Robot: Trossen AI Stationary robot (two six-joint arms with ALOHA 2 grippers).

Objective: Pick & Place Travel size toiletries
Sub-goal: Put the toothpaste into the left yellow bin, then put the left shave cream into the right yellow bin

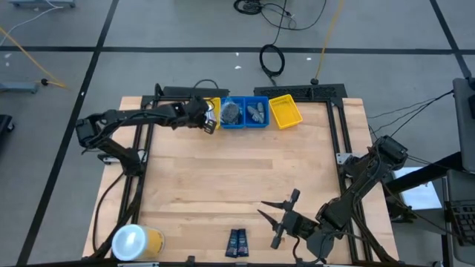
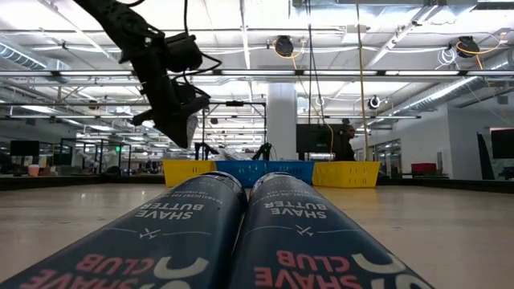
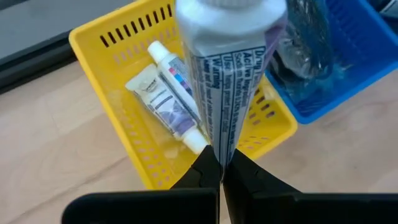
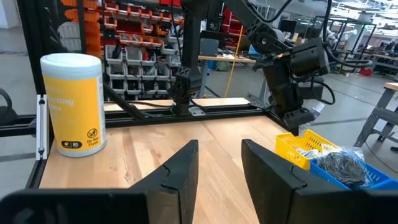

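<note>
My left gripper (image 3: 222,163) is at the far edge over a yellow tray (image 3: 106,43) and is shut on a white tube (image 3: 227,68). Two more white tubes (image 3: 168,93) lie flat inside that tray. A clear pouch with dark contents (image 3: 311,43) sits in the blue tray beside it. Two navy packets (image 1: 237,242) lie side by side at the near edge; in the low view they (image 2: 241,233) fill the foreground. My right gripper (image 1: 280,213) is open over the near right part of the table, touching nothing. My left gripper pinches the white tube by its flat crimped end (image 3: 222,146) between the two fingertips. The tube points away from the fingers, its round cap end (image 3: 230,12) farthest out. It is lifted clear above the yellow tray.
Along the far edge stand a yellow tray (image 1: 214,104), two blue trays (image 1: 245,113) and another yellow tray (image 1: 285,111). A large yellow container with a white top (image 1: 133,241) stands at the near left corner. Bare wood (image 1: 237,170) lies between the trays and the packets.
</note>
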